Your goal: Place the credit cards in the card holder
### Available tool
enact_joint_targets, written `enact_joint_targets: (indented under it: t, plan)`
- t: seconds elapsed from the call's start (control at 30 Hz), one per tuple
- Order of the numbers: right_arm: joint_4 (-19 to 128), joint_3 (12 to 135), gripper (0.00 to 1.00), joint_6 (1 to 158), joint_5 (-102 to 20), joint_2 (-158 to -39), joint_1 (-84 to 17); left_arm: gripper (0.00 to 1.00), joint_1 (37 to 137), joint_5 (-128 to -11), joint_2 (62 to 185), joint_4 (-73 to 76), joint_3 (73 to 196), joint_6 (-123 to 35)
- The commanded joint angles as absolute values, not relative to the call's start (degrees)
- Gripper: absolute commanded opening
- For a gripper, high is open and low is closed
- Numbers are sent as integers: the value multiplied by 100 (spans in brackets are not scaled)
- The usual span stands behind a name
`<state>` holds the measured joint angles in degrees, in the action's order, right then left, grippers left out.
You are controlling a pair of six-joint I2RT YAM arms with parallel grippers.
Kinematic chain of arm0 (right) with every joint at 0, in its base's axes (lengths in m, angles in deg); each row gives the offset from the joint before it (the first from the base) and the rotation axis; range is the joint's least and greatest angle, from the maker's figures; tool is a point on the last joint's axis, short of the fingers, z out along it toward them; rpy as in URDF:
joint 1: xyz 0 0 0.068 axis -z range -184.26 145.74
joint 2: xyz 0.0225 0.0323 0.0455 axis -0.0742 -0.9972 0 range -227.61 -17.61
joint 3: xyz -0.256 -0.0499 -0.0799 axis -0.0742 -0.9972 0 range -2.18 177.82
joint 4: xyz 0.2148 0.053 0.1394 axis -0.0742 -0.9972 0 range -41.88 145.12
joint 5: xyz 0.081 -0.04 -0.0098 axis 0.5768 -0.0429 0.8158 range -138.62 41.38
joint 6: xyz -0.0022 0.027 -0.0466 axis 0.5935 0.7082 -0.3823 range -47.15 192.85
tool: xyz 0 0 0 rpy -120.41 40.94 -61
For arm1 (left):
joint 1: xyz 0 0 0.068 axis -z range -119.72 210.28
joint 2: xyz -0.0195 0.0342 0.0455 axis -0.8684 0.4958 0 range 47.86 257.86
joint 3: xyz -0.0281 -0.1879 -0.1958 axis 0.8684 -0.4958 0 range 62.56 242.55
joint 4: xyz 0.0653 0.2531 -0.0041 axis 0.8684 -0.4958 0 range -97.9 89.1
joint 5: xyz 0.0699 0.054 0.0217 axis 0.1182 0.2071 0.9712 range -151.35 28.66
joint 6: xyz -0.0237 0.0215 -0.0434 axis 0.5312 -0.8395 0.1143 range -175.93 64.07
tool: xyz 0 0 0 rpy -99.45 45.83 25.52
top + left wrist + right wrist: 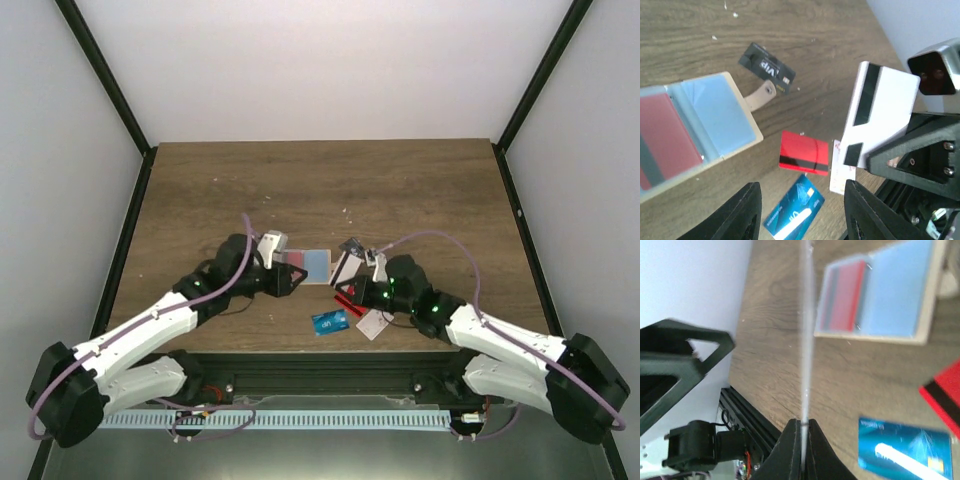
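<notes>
I have the card holder (753, 127) lying open and flat on the table (320, 190), in the near half and about midway between the left and right edges. One pocket holds a red card (665, 137). The pocket beside it shows pale blue, and I cannot tell whether that is a card or the lining. The holder's tab (761, 95) points at a black card (767, 67) lying just past it. My right hand (804, 427) is clamped on a white striped card (885, 107), held on edge above the table just right of the holder. My left hand (802, 192) hovers at the holder's left side, fingers spread with nothing between them. Loose between the holder and the near edge lie a red striped card (804, 152), a blue card (795, 212) and a white card (841, 172).
</notes>
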<state>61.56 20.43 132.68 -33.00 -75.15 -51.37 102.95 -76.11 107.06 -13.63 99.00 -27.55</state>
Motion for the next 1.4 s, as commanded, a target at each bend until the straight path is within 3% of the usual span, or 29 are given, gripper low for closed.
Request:
enact_joint_targets:
  t: [0.0, 0.13, 0.4, 0.53, 0.67, 0.73, 0.77, 0.87, 0.93, 1.07, 1.37]
  plan:
    - [6222, 2558, 1, 11179, -2066, -7636, -4705, 48, 9729, -8996, 10770, -635, 9799, -2951]
    - [6351, 2755, 1, 10540, -829, -7819, -4393, 49, 9650, -9869, 10854, 291, 9625, -2916]
    - [6483, 3126, 1, 10168, 163, -7976, -4354, 47, 9658, -10615, 10992, 1500, 9403, -2536]
    - [6721, 3127, 1, 10154, 504, -8140, -4355, 32, 9664, -10785, 11073, 1663, 9391, -2522]
    - [6909, 3142, 1, 10181, 721, -8287, -4355, 6, 9679, -10956, 11122, 1950, 9326, -2387]
    - [6871, 3162, 1, 10197, 616, -8296, -4355, 4, 9680, -10925, 11105, 1956, 9315, -2352]
    - [6769, 3213, 6, 10175, 501, -8306, -4352, 4, 9676, -10859, 11075, 1899, 9319, -2347]
    - [6124, 3445, 45, 10069, -269, -8418, -4337, 4, 9649, -10073, 11049, 1022, 9564, -2581]
    - [5602, 3613, 62, 10077, -1149, -8640, -4316, 4, 9575, -9230, 11177, 142, 9878, -2779]
    - [5087, 3900, 67, 10333, -2206, -9327, -4268, 4, 9301, -8209, 11613, -711, 10329, -2947]
    - [4469, 4530, 68, 10426, -3640, -10190, -4267, 4, 8767, -8167, 12893, -1000, 10780, -3034]
